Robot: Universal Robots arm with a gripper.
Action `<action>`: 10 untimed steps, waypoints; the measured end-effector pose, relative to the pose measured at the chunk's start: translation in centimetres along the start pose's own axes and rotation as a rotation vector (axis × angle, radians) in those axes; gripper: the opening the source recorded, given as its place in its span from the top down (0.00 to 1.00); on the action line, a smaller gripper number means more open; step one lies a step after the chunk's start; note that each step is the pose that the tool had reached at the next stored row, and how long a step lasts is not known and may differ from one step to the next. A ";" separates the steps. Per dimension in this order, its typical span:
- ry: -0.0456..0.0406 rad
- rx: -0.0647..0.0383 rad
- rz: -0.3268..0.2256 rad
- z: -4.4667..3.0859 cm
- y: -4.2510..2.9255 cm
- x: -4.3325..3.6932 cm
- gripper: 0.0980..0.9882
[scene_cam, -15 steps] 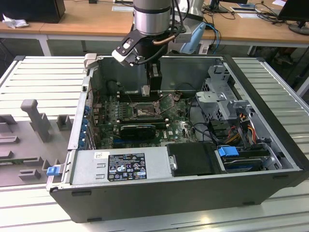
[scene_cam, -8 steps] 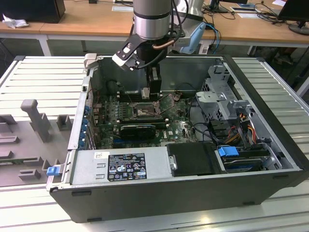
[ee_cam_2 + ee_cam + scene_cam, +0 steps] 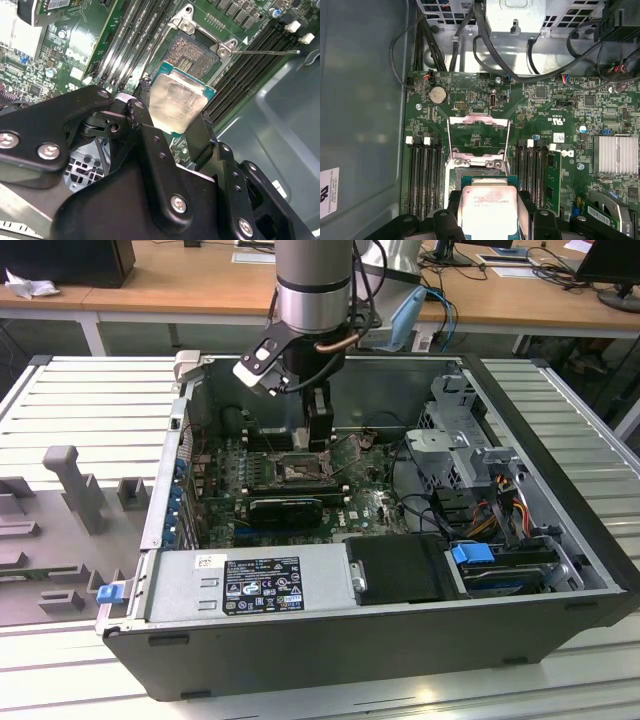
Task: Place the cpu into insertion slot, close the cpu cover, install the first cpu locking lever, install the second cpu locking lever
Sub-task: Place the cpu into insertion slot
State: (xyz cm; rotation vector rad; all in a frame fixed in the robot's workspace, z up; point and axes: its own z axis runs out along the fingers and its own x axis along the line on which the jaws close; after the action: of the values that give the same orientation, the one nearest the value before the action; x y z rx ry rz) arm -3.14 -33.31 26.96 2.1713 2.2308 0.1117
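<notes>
Where the arm reaches down into the open computer case (image 3: 400, 630), the tool (image 3: 318, 436) hangs just over the insertion slot (image 3: 298, 472).

Item held: the cpu (image 3: 177, 102), silvery face up toward both wrist cameras, pinched at two opposite edges by the black fingers (image 3: 202, 132). The tool is closed on it.

Position: the cpu is above the slot and apart from it, not seated. In the second wrist view it overlaps one corner of the slot. In the first wrist view it hides the slot's near part. One edge of the cpu lies at the picture's bottom border in the first wrist view.

Status of the cpu cover (image 3: 478, 120): swung up and open, a thin frame with the green motherboard (image 3: 470, 95) visible through its window.

One locking lever (image 3: 265, 51): a thin wire reaching out over the memory slots (image 3: 250, 77), its tip hard to make out.

Pin field of the slot: a coppery-brown grid, visible in the second wrist view.

The case sits on a slatted grey counter (image 3: 90, 390).
</notes>
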 end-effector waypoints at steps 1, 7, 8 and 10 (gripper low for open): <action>0.0000 0.000 0.000 0.12 -0.01 0.00 0.52; 0.0008 0.000 0.000 0.58 -0.18 -0.01 0.52; 0.0008 0.000 0.000 0.63 -0.19 -0.01 0.52; 0.0008 0.000 0.000 0.74 -0.28 -0.01 0.52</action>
State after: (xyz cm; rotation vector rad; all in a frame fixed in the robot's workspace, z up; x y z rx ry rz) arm -3.37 -33.30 26.20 2.1718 2.2310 0.1128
